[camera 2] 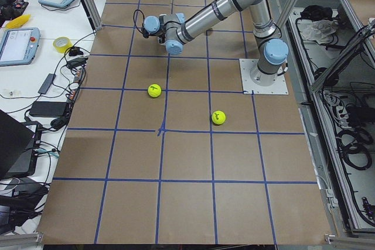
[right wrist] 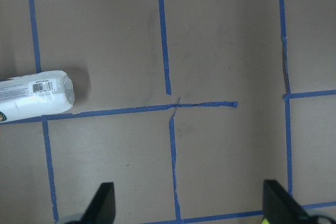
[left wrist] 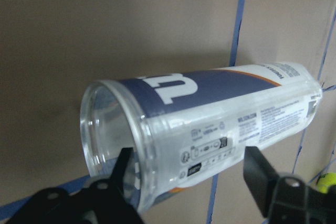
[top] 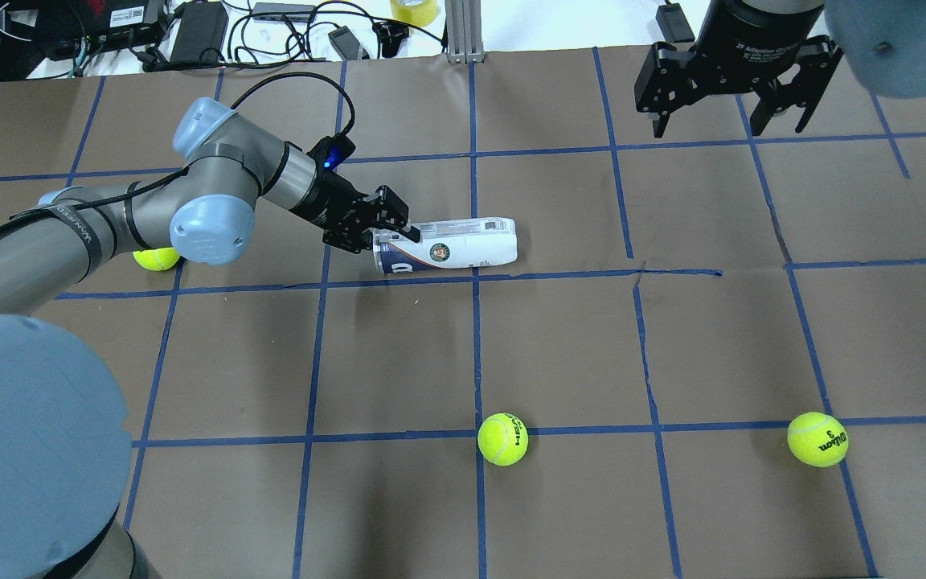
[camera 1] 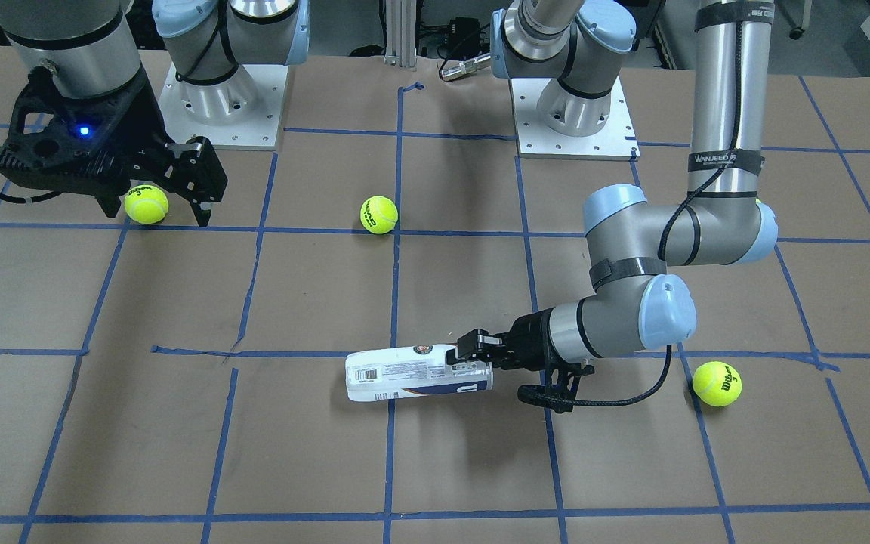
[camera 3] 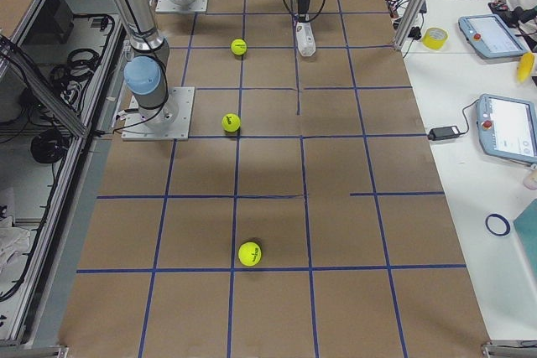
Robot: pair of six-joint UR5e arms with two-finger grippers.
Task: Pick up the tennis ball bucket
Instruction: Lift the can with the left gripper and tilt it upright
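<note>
Clear, white-and-navy-labelled tennis ball bucket (camera 1: 405, 374) lies sideways, tennis balls (camera 1: 378, 214) well apart; left gripper (camera 1: 469, 353) spread at its open end, right gripper (right wrist: 189, 205) spread, distant

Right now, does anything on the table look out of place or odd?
Yes. The tennis ball bucket lies on its side, no ball visible in its open mouth, while three tennis balls sit loose, scattered far apart on the table.

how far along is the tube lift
Done: the left gripper is at the open end of the tube. In hand: its fingers flank the tube near the mouth; whether they are clamped is unclear. Left: the lift itself, since the tube lies on its side on the table.
</note>
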